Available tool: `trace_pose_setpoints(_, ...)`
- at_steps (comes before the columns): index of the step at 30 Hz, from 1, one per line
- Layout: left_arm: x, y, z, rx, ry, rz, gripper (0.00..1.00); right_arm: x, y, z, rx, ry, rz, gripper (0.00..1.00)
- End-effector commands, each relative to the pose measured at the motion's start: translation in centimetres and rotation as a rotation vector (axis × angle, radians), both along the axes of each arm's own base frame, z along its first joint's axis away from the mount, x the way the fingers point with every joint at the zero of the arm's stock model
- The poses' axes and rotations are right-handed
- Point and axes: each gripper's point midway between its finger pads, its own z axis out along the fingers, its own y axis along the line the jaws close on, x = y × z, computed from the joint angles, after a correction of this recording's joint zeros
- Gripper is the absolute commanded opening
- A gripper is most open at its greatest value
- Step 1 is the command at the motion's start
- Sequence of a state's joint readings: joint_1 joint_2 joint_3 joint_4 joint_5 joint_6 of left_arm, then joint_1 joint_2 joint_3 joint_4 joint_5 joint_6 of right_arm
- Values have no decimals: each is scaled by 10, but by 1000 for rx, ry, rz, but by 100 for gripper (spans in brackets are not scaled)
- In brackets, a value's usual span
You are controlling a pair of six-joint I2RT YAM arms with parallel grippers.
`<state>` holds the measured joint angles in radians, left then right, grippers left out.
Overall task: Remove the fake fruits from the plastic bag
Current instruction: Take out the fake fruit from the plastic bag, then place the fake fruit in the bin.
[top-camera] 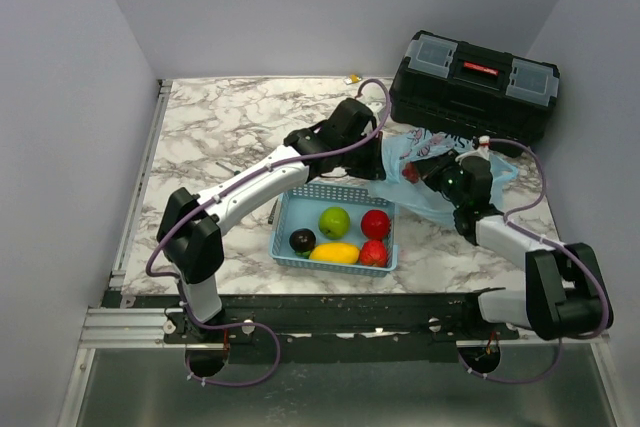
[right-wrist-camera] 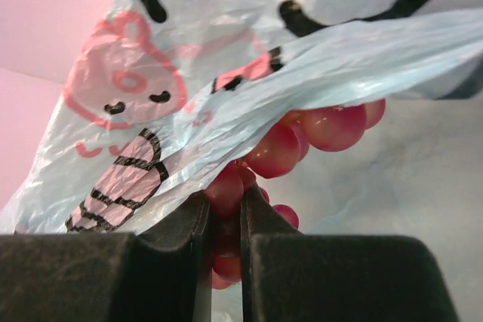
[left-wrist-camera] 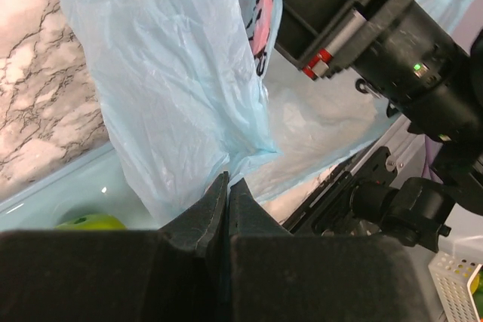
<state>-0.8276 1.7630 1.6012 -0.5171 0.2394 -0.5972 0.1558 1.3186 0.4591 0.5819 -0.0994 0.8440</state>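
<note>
Back right on the surface (top-camera: 220, 137), between basket (top-camera: 340, 192) and toolbox (top-camera: 475, 82): plastic bag (top-camera: 415, 197), light blue, cartoon print, crumpled. Both arms meet at it.

Left end effector (left-wrist-camera: 228, 182): fingers fully together, and a fold of bag film runs down into the tips. Looks like a pinch on the film, with the bag hanging up from that point. The left wrist view shows the film draped above the fingers and the right arm's black body just behind it.

Right end effector (right-wrist-camera: 224, 213): narrow gap, closed on the grape bunch (right-wrist-camera: 302, 137). Dark red grapes sit between the fingers and more hang out under the bag's edge. The bunch is at the bag mouth, partly covered by film, so not clear of the bag.

Basket contents, top view:
- green apple (top-camera: 334, 221), back left
- red apple (top-camera: 376, 224), back right
- yellow fruit (top-camera: 335, 253), front middle
- strawberry (top-camera: 373, 253), front right, touching the yellow fruit
- plum (top-camera: 302, 241), dark, front left

Can't tell whether anything else is inside the bag.
</note>
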Motion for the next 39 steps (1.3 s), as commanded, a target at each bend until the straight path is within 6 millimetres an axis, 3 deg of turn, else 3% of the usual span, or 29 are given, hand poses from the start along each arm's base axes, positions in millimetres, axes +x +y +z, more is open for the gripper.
trace_pose_setpoints(1, 10, -2, -2, 26, -4, 23, 0, -17, 3, 15, -93, 5, 83, 1)
trace_pose_setpoints(6, 18, -4, -7, 28, 38, 37, 0, -28, 8, 35, -157, -7, 163, 1)
trace_pose_setpoints(12, 21, -20, 9, -44, 49, 7, 0, -42, 16, 14, -239, 62, 282, 1)
trace_pose_setpoints(16, 25, -27, 23, -77, 33, 1, 0, -51, 20, 16, -296, 42, 340, 1)
trace_pose_setpoints(19, 30, -32, 18, -68, 35, 3, 0, -55, 21, 36, -291, -37, 341, 1)
trace_pose_setpoints(27, 42, -39, -24, -4, 79, 23, 0, -58, 30, 110, -259, -250, 359, 1)
trace_pose_setpoints(33, 42, -35, -35, 14, 84, 27, 0, -50, 1, 143, -289, -336, 153, 1)
trace_pose_setpoints(37, 39, -32, -42, 21, 95, 27, 0, -40, -24, 150, -221, -282, -28, 1)
trace_pose_setpoints(39, 39, -32, -43, 18, 97, 27, 0, -38, -21, 154, -135, -258, -47, 1)
